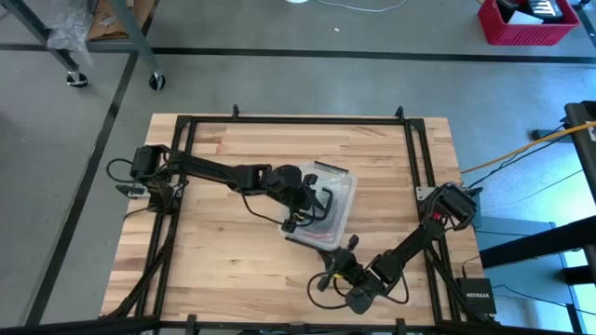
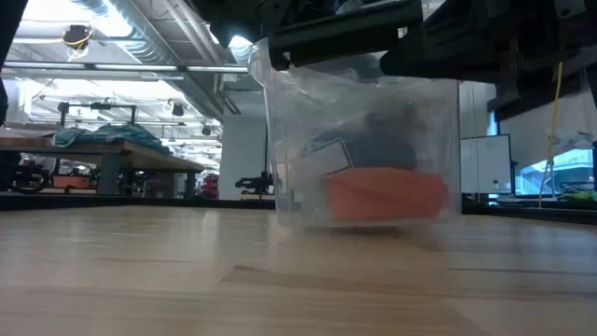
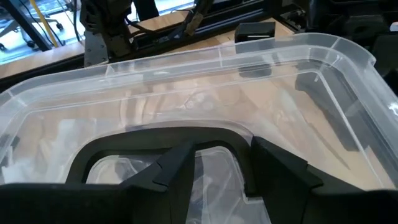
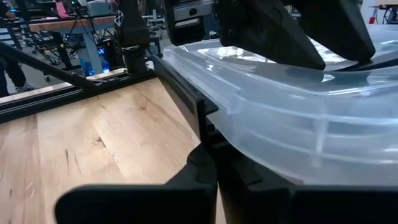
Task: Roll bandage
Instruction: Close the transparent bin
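A clear plastic box [image 1: 326, 207] sits near the middle of the wooden counter [image 1: 223, 265], with a black handle [image 3: 161, 146] across its lid. Through its wall in the low view a folded orange item [image 2: 384, 196] lies at the bottom, with a grey-blue mass [image 2: 392, 140] above it and a small white-and-dark piece [image 2: 326, 154] beside that. Whether any of this is the bandage cannot be told; no dark fabric strip shows on the open counter in any view.

The left tool [image 1: 300, 207] reaches in from the counter's left edge and hangs over the box lid, at the black handle. In its wrist view its two dark fingers [image 3: 180, 177] stand apart with the handle's bar just ahead of them; they pinch nothing that can be seen.

The right tool [image 1: 328, 277] comes from about the middle of the counter's right edge and is held well above the wood, just off the box's near edge, toward the front of the counter. Its fingers [image 4: 205, 168] are pressed together, their tips right at the box's rim [image 4: 261, 106]; whether they touch the rim or catch anything between them cannot be told.
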